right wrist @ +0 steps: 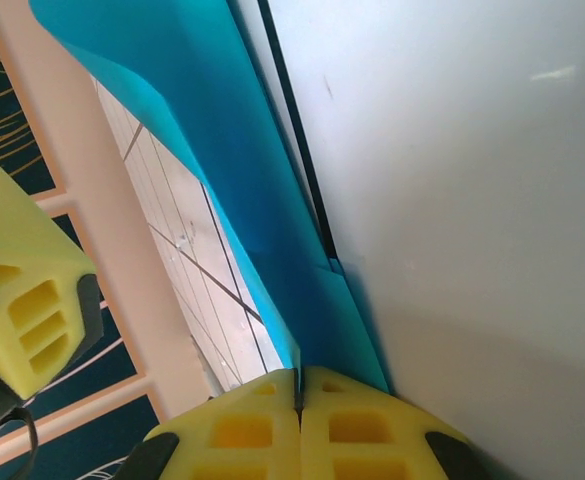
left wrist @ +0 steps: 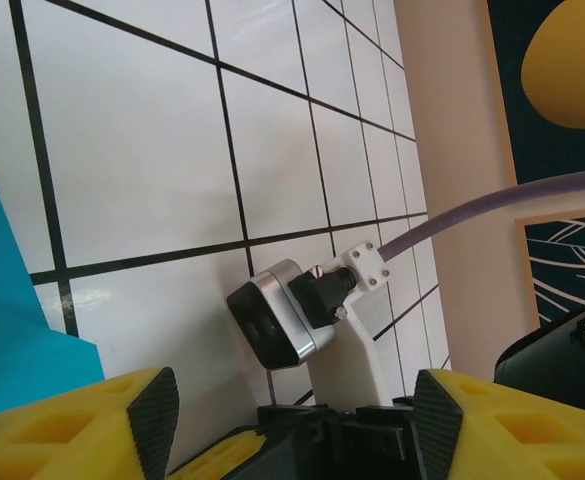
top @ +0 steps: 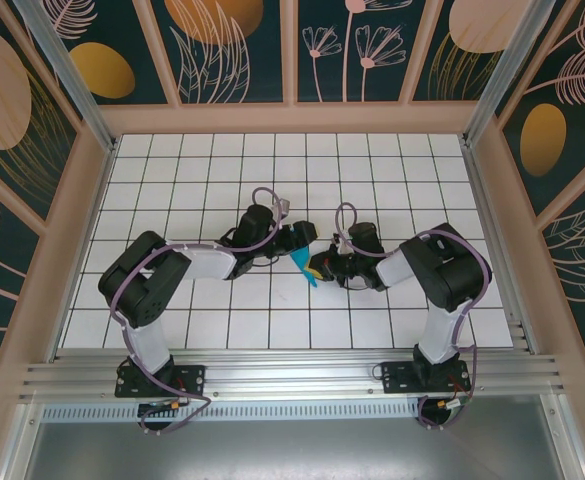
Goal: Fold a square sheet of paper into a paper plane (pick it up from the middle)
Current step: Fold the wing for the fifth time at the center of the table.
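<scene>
Over the white tiled table (top: 392, 170), the right gripper (right wrist: 297, 395) is squeezing the teal paper (right wrist: 222, 180) tight near the table's middle, the left gripper (left wrist: 290, 420) is hanging open beside it, and a hard tug could be ripping the thin sheet or pulling it loose.

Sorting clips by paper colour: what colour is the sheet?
Plain teal-blue sheet, clearest in the right wrist view, pinched by the right gripper.

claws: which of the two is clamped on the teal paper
The right claw: its yellow fingers are shut on the teal paper. The left claw stands open beside it, gripping nothing.
</scene>
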Controlling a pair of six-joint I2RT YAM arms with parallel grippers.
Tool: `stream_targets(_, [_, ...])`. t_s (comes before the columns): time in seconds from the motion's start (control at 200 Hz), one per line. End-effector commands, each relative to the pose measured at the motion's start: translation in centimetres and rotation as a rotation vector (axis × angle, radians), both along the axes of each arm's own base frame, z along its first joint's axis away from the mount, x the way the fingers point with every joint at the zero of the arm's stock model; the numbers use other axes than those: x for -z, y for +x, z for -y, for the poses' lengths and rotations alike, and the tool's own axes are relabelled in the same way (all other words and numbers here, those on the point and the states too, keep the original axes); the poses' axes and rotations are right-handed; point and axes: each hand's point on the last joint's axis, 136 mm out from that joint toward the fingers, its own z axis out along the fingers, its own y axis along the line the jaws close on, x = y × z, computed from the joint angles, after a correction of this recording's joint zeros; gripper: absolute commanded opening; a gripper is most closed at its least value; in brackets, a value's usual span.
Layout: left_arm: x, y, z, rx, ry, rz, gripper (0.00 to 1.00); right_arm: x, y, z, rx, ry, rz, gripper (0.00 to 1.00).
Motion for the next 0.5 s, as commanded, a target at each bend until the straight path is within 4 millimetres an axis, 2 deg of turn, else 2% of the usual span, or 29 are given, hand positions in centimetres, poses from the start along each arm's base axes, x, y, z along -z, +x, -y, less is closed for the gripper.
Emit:
stream_targets(0.0, [-0.1, -0.3, 0.0, 0.023, -0.022, 0.022, 0.65, 2.3, -0.9, 0.6, 0.023, -0.037, -0.082, 0.00])
stream_targets(0.325, [2.9, 0.3, 0.9, 0.036, 0.002, -0.033, 0.64, 2.6, -0.9, 0.6, 0.022, -0.047, -0.088, 0.00])
stream_targets(0.495, [5.1, 0.5, 0.5, 0.012, 0.062, -0.087, 0.63, 2.4, -1.0, 0.6, 0.007, -0.059, -0.074, 0.00])
